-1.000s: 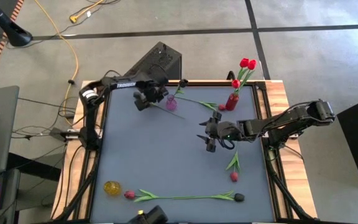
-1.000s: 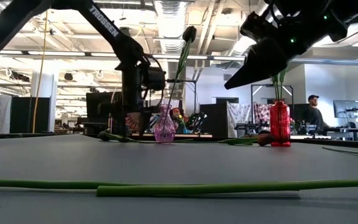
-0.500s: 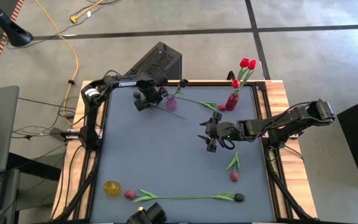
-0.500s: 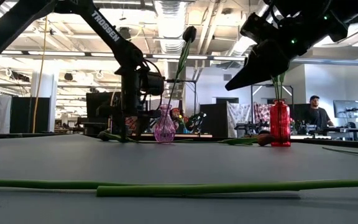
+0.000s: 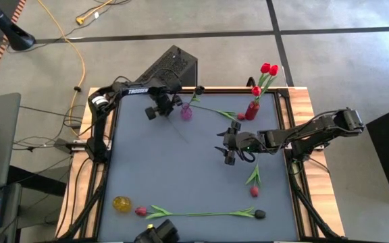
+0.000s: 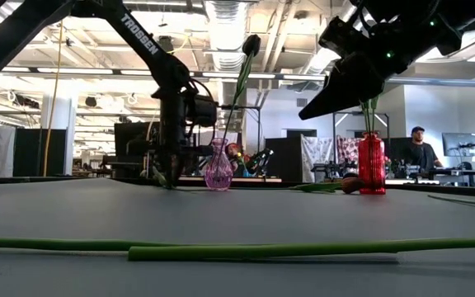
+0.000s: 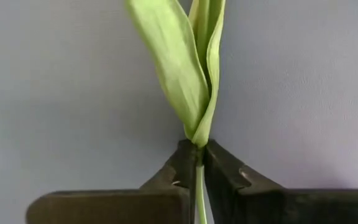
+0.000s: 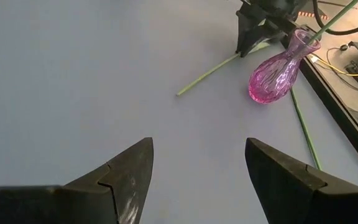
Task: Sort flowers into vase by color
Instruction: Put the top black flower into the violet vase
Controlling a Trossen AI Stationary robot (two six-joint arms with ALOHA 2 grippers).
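Tulip stem (image 7: pixel 197 186) beside the pink vase (image 5: pixel 186 112) at the table's (image 5: pixel 181 169) far edge is now pinched by the left end effector (image 5: pixel 161 106), which stood wide a second ago. Right end effector (image 5: pixel 229 147) hovers mid-table, unchanged, fingers spread wide and empty.

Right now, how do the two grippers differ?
The left gripper is shut on a green stem just below its leaves, down at the table's far edge beside the pink vase. The right gripper is open and empty, hovering over bare table. Both are dark, two-fingered.
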